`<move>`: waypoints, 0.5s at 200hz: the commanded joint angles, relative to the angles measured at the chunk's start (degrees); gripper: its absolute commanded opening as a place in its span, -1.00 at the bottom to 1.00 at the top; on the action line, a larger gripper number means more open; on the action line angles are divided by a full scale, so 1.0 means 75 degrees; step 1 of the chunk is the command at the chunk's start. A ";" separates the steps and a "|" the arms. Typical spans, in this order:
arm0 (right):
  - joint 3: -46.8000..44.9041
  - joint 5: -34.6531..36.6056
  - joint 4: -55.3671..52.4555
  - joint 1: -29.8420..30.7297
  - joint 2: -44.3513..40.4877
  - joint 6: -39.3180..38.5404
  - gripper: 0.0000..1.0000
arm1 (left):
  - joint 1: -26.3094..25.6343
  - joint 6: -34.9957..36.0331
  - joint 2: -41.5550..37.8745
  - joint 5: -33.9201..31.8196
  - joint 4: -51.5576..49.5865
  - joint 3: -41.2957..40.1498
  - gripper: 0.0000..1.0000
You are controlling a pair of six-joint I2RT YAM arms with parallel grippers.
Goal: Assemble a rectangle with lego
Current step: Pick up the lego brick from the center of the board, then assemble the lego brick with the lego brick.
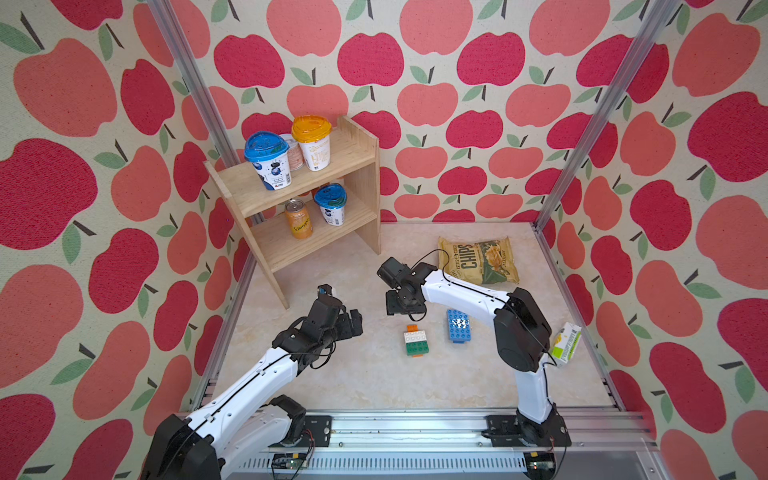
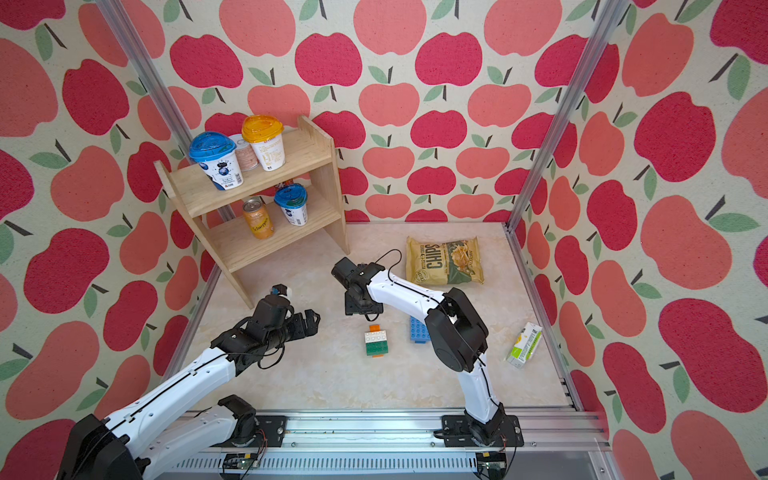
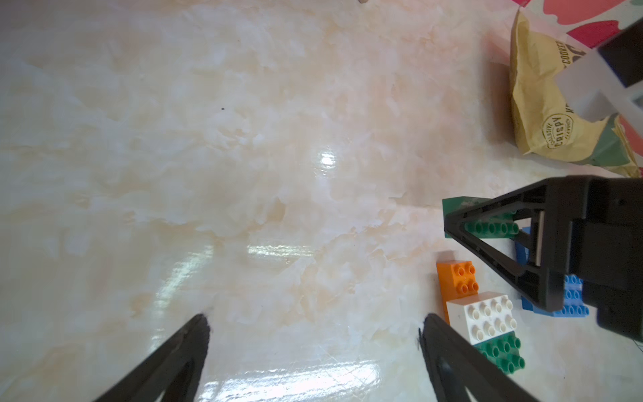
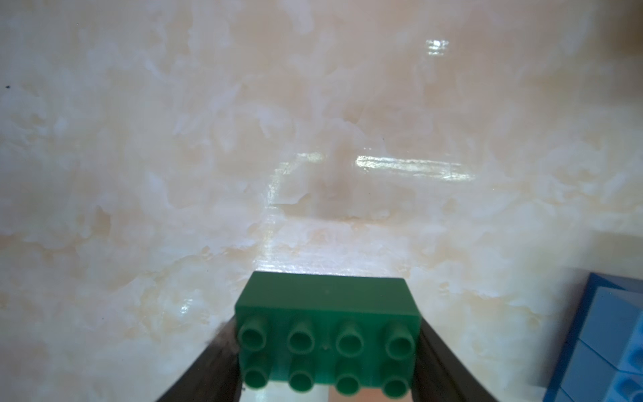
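Observation:
My right gripper [image 4: 327,348] is shut on a green 2x4 lego brick [image 4: 327,313], studs facing the wrist camera. In the left wrist view that brick [image 3: 487,228] sits between the right gripper's fingers [image 3: 487,250]. Near it on the table lies a joined group of an orange brick [image 3: 457,275], a white brick [image 3: 487,313] and a green brick [image 3: 504,351]; this group [image 1: 417,340] shows in both top views. A blue slab of bricks [image 1: 458,326] lies beside it. My left gripper [image 3: 313,320] is open and empty, left of the group [image 2: 377,340].
A chips bag [image 1: 478,259] lies at the back right. A wooden shelf [image 1: 357,166] with cups and a can stands at the back left. A green-and-white carton [image 1: 566,338] rests by the right frame rail, to the right of my right arm.

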 commanded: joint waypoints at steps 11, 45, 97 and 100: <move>-0.0718 0.0086 -0.0089 0.0019 -0.0577 -0.0014 -0.26 | -0.0498 0.0503 -0.0408 0.0293 0.1660 -0.0795 0.95; -0.1177 0.0058 0.0031 0.0019 -0.0835 0.0039 -0.26 | -0.0660 0.0424 -0.0673 0.0187 0.1670 -0.1136 0.95; -0.1315 0.0043 0.0103 0.0052 -0.0835 0.0059 -0.26 | -0.0692 0.0355 -0.0594 0.0024 0.1581 -0.1034 0.95; -0.1314 0.0035 0.0103 0.0063 -0.0835 0.0063 -0.26 | -0.0696 0.0358 -0.0582 0.0021 0.1581 -0.1034 0.95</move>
